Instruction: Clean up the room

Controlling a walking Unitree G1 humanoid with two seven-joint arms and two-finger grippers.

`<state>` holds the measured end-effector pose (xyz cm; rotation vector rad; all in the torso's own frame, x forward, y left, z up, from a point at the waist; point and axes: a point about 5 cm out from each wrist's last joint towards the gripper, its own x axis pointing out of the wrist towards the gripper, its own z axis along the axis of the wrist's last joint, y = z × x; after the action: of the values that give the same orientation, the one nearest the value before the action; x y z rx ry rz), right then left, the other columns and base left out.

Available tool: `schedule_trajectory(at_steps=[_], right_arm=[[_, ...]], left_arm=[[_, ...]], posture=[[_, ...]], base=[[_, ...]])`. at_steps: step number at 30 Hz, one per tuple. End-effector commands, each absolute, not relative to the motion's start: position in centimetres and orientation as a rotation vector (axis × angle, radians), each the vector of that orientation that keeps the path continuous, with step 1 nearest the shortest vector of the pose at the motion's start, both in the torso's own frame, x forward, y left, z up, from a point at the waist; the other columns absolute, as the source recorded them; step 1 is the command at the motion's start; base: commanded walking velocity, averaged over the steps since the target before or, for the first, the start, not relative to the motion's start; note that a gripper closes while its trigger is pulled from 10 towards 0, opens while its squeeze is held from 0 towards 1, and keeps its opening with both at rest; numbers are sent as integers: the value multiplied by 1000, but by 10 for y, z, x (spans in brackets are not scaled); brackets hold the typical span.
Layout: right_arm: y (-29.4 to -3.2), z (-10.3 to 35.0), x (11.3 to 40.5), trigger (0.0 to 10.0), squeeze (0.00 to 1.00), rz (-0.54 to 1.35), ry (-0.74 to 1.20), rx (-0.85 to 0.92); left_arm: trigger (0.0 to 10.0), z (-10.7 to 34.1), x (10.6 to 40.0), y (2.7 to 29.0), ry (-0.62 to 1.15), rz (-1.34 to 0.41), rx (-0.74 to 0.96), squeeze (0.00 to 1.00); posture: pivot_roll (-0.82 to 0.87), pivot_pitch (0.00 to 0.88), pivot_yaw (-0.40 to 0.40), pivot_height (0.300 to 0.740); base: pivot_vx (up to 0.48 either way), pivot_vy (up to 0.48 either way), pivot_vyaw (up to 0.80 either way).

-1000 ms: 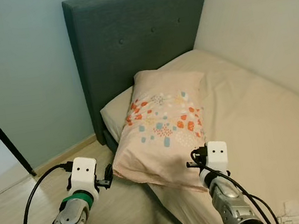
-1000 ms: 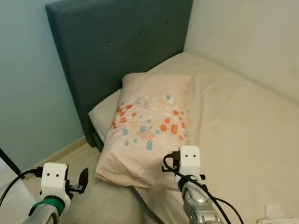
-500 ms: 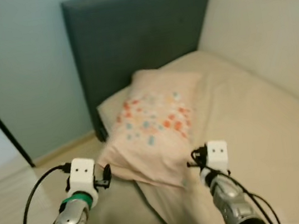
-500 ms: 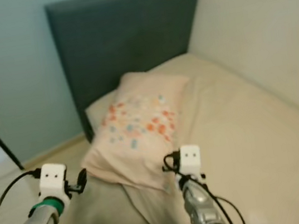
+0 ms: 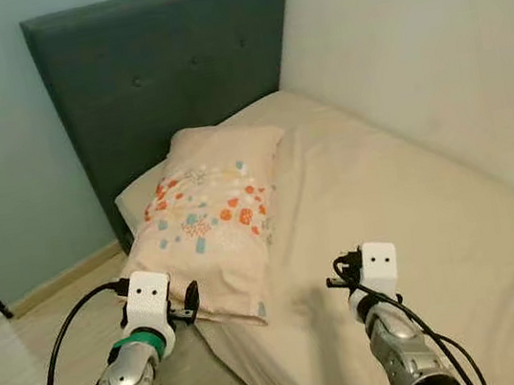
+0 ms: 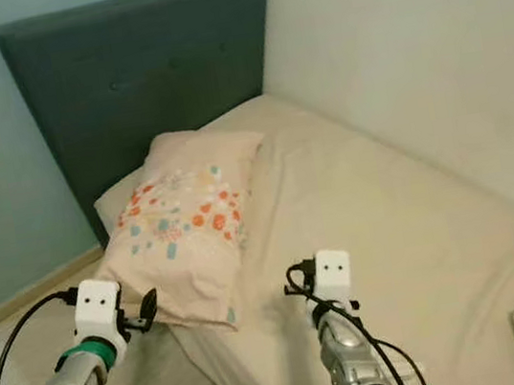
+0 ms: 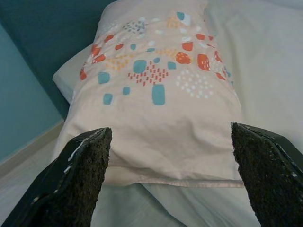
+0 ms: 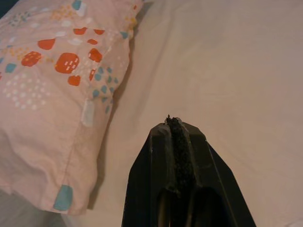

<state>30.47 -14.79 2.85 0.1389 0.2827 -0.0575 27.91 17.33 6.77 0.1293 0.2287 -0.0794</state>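
Pillow (image 5: 208, 214): lies at the bed's (image 5: 416, 217) head, near corner overhanging the mattress edge. My view has swung rightward since a second ago; pillow itself unmoved. My left gripper (image 7: 170, 175): spread wide, empty, facing the pillow. My right gripper (image 8: 176, 146): pressed closed, empty, above the sheet. Judgement: straightening still pending.

Two patterned pillows (image 5: 205, 221), one bed (image 5: 413, 198), one headboard (image 5: 162, 71).
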Motion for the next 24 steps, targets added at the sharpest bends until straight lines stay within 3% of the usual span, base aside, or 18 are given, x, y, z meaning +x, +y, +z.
schedule_trajectory(at_steps=[1, 9, 13, 24], right_arm=[[-149, 24, 302, 10000, 0, -60, 305, 135], [-149, 24, 302, 10000, 0, -58, 306, 135], [-149, 24, 302, 10000, 0, -59, 308, 133], [-153, 29, 306, 10000, 0, -67, 284, 123]], left_arm=[[10000, 64, 277, 173, 247, -78, 131, 0], [10000, 64, 277, 172, 244, -76, 128, 0], [10000, 63, 276, 174, 255, -68, 114, 0], [10000, 62, 275, 173, 258, -62, 113, 0]], posture=[[151, 0, -55, 740], [151, 0, -59, 740], [150, 0, -60, 740], [149, 0, -63, 740]], base=[[0, 0, 0], [0, 0, 0], [0, 480, 0], [0, 0, 0]])
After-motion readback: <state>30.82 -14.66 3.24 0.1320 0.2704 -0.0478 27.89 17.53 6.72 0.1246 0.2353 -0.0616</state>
